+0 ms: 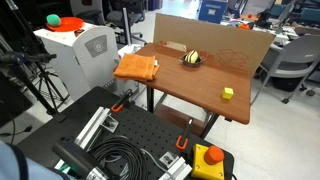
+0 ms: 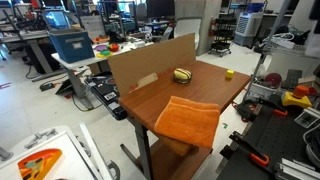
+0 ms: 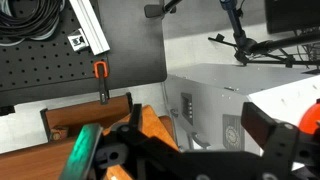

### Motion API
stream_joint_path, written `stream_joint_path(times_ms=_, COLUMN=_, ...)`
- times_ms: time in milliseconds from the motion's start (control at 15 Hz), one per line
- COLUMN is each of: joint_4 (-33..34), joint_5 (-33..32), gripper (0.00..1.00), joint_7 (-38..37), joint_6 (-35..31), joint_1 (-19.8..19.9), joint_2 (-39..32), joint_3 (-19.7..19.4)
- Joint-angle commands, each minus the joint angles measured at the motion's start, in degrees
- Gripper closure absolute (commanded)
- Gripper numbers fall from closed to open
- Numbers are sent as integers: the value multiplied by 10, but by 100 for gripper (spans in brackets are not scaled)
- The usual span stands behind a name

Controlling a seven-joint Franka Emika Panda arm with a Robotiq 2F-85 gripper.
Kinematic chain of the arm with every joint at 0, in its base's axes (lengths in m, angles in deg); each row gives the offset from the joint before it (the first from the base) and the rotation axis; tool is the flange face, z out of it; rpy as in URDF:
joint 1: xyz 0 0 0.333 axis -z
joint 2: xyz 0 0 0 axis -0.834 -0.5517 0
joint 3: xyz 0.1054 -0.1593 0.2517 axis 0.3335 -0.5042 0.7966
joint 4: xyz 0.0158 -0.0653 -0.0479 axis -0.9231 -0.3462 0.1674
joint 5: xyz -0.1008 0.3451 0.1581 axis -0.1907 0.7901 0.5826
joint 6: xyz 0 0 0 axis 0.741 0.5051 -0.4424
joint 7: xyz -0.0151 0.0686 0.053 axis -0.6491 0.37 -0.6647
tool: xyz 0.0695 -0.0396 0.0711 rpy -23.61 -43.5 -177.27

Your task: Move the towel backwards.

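Observation:
The orange folded towel [image 1: 137,67] lies on the corner of the wooden table [image 1: 205,90], partly hanging over the edge. It shows in both exterior views, at the near end of the table [image 2: 215,85] as a roughly square cloth [image 2: 188,120]. In the wrist view a piece of the towel [image 3: 155,125] shows beside one finger. My gripper [image 3: 198,118] is open and empty, well above the towel's edge. It does not show in the exterior views.
A yellow-black striped ball [image 1: 190,58] [image 2: 182,75] and a small yellow cube [image 1: 228,93] [image 2: 229,73] sit on the table. A cardboard wall [image 1: 215,40] [image 2: 150,62] stands along its edges. A white machine [image 1: 85,45] [image 3: 230,110] stands beside the towel corner. A yellow box with a red stop button [image 1: 212,157] sits lower down.

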Motion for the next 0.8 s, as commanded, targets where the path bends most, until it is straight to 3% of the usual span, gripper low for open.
stream_joint_path(times_ms=0, joint_4=1, joint_5=3, gripper=0, joint_7=3, joint_6=3, joint_1=8, joint_2=1, joint_3=6)
stream_joint_path(times_ms=733, joint_4=1, joint_5=3, gripper=0, joint_7=3, joint_6=2, joint_1=8, joint_2=1, joint_3=6)
